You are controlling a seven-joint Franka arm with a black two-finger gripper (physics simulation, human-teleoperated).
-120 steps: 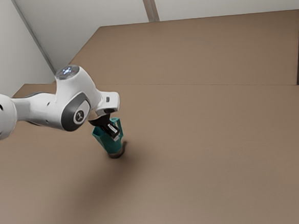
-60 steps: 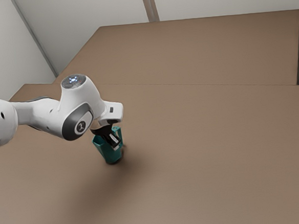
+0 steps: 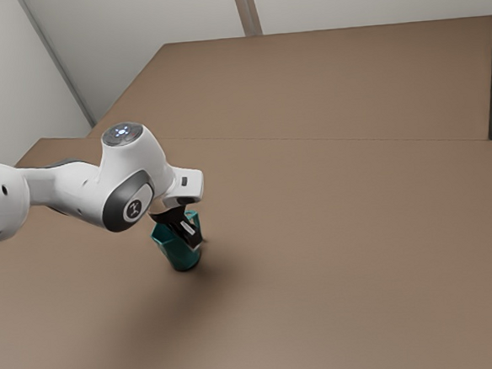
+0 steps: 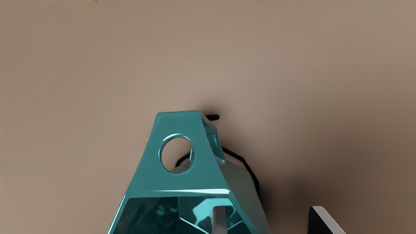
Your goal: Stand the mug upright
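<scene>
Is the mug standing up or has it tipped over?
Standing up. The exterior view shows the mug with its bottom down on the table and its opening up.

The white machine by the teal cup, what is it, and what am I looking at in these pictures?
The machine is a robot arm, shown in a computer simulation. The exterior view comes from a camera at its side. The wrist view comes from a camera on the arm's own hand, looking down at the brown table.

On the table is a teal mug, its opening facing up. The pincer has two fingers: one reaches inside the mug, the other is outside, with a gap between it and the mug's wall. So the pincer is open, and nothing is gripped.
</scene>
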